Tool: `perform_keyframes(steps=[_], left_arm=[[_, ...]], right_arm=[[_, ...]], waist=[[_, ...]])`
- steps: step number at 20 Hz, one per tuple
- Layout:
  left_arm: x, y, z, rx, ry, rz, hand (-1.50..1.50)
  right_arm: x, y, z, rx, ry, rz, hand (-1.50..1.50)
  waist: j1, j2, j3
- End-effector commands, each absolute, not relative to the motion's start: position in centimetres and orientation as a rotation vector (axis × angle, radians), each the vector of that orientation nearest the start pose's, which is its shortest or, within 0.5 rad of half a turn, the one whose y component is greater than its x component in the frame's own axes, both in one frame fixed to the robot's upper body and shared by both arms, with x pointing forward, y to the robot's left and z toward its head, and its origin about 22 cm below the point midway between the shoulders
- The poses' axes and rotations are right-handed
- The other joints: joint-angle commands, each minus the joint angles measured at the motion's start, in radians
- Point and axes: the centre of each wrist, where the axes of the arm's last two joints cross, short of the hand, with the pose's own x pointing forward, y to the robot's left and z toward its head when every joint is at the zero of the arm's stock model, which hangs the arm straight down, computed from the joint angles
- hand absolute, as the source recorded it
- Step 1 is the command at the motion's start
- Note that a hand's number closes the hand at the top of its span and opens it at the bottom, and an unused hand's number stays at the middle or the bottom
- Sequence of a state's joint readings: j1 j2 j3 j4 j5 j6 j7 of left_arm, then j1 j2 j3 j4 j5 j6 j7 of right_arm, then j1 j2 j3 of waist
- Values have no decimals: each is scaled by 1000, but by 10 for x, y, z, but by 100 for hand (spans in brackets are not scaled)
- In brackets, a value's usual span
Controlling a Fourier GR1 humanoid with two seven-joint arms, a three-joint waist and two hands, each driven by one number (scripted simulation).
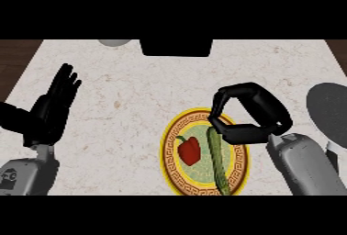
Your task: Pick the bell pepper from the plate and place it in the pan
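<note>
A red bell pepper lies on the left half of a round plate with a yellow and red patterned rim. Beside it on the plate lies a long green cucumber. My right hand hovers over the plate's upper right rim, fingers and thumb curled toward each other with nothing between them; it is to the right of and above the pepper, not touching it. The dark pan sits at the right edge, partly cut off. My left hand rests open at the left, fingers up.
A black box-like object stands at the counter's back middle, with a pale round object to its left. Dark wood borders the pale stone counter at the left and right.
</note>
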State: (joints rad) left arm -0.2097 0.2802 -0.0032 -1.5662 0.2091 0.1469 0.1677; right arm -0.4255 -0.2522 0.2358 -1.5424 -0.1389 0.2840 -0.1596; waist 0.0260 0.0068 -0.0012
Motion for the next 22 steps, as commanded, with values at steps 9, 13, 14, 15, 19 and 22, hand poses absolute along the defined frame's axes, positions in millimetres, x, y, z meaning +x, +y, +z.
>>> perform_keyframes(steps=[9, 13, 14, 15, 19, 22], left_arm=[[289, 264, 45, 99, -1526, 36, 0], [283, 258, 43, 99, -1512, 55, 0], [276, 263, 49, 104, -1508, 40, 0], [283, 275, 58, 104, -1514, 34, 0], [288, 254, 54, 83, -1522, 32, 0], [284, 271, 55, 114, -1522, 26, 0]], right_arm=[[335, -281, 102, 106, -2018, 1189, -150], [339, -249, 133, 112, -2011, 1272, -150], [338, -242, 142, 78, -1995, 1328, -150], [342, -219, 156, 70, -1978, 1375, -150], [341, -176, 165, -105, -1909, 1599, -150], [324, -145, 165, -127, -1842, 1695, -150]], waist=[[-19, -1, 1], [-24, -7, 1], [-21, -9, 1], [-18, -9, 0], [-15, -7, 0], [-24, -10, 0]])
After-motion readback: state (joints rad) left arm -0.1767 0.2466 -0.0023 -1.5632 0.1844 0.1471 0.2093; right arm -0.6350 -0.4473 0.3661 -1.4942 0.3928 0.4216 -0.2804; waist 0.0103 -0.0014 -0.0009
